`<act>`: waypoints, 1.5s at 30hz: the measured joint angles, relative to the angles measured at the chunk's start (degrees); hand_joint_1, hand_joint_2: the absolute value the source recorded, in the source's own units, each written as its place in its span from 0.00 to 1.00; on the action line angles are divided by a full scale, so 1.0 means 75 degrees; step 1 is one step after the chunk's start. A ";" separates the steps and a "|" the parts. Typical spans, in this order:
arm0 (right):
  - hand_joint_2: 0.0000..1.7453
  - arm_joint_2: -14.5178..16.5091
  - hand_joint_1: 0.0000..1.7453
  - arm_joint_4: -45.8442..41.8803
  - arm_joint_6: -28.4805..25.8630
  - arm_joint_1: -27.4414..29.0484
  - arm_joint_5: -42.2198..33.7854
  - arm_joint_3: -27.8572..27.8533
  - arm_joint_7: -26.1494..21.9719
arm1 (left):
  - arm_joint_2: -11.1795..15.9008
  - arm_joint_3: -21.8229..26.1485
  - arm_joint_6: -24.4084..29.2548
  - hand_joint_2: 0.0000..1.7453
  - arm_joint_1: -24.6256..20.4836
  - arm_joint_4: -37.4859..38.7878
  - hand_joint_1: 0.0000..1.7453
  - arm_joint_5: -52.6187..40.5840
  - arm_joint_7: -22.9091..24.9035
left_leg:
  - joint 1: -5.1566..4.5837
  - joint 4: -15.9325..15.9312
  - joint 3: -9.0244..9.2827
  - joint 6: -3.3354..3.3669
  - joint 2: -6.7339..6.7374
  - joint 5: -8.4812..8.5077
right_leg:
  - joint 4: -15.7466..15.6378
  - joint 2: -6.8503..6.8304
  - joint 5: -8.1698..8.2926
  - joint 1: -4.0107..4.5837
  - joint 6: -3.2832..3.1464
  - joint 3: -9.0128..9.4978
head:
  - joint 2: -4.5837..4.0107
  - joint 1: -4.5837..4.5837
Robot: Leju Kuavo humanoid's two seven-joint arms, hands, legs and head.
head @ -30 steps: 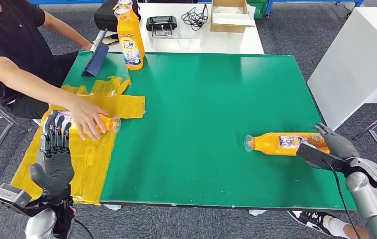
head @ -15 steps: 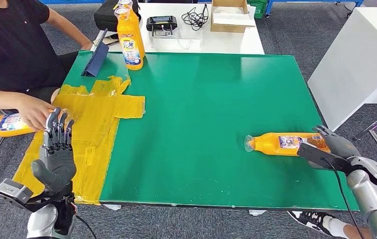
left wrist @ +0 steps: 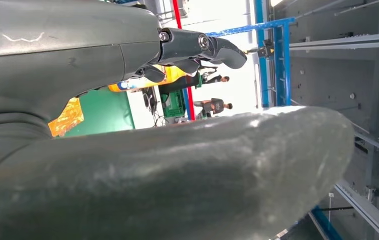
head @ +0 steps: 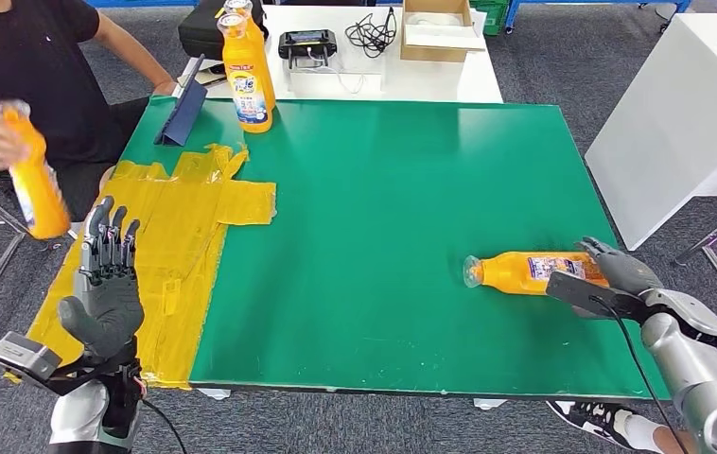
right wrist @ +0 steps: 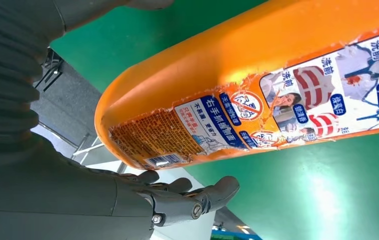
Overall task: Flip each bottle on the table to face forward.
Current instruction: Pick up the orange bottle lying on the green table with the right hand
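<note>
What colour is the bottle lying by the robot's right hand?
Orange bottle, clearest in the right wrist view.

A bottle (head: 534, 272) lies on its side on the table (head: 383, 208) at 4 o'clock. Two bottles (head: 247, 71) stand at 11 o'clock, beside a folder (head: 183, 112).

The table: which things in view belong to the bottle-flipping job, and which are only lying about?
Job:
lying bottle, at the right hand
standing bottle at the far edge
bottle held up by a person
left hand, raised and holding nothing

Lying about:
yellow tape
blue folder
cardboard box
cables
</note>
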 joint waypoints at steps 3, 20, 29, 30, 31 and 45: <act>1.00 0.0026 0.00 0.0041 -0.0001 -0.0023 0.0001 0.0019 0.0013 | 0.0004 0.0000 0.0001 0.00 -0.0001 0.0002 0.00 0.0000 0.0000 | 0.0000 0.0000 0.0000 0.0000 0.0001 0.0000 | -0.0001 0.0000 0.0000 0.0000 0.0000 0.0000 | 0.0000 0.0000; 1.00 0.0084 0.98 0.0525 0.0900 -0.0343 0.0581 0.1020 -0.0003 | 0.0087 -0.0061 0.0017 0.00 -0.0096 0.0138 0.00 0.0208 0.0008 | -0.0001 0.0000 0.0010 0.0000 0.0000 0.0000 | -0.0002 0.0000 0.0000 0.0009 0.0000 0.0003 | 0.0000 0.0000; 1.00 0.0019 0.98 0.0694 0.0938 -0.0354 0.0503 0.1394 -0.0034 | 0.0152 -0.0179 0.0001 0.00 -0.0273 0.0339 0.00 0.0473 0.0033 | -0.0001 0.0000 0.0046 0.0000 0.0003 -0.0002 | -0.0007 0.0002 0.0000 0.0011 0.0000 0.0036 | 0.0000 0.0002; 1.00 0.0027 0.98 0.0706 0.0938 -0.0354 0.0496 0.1424 -0.0022 | 0.0160 -0.0191 -0.0001 0.00 -0.0285 0.0358 0.00 0.0498 0.0038 | -0.0001 0.0000 0.0051 0.0000 0.0004 -0.0002 | -0.0007 0.0002 0.0000 0.0012 0.0000 0.0041 | 0.0000 0.0002; 1.00 0.0038 0.99 0.0719 0.0936 -0.0353 0.0492 0.1454 -0.0002 | 0.0169 -0.0206 -0.0002 0.00 -0.0298 0.0376 0.00 0.0516 0.0043 | 0.0000 0.0000 0.0057 0.0000 0.0005 -0.0002 | -0.0007 0.0002 0.0000 0.0014 0.0000 0.0046 | 0.0000 0.0002; 1.00 0.0856 1.00 0.0913 0.0301 -0.0199 -0.0649 0.1372 0.0348 | 0.0229 -0.0476 0.0004 0.00 -0.0538 0.0691 0.00 0.0662 0.0402 | 0.0037 -0.0005 0.0149 -0.0025 0.0093 -0.0029 | -0.0011 0.0089 0.0003 0.0039 -0.0006 0.0130 | 0.0000 0.0006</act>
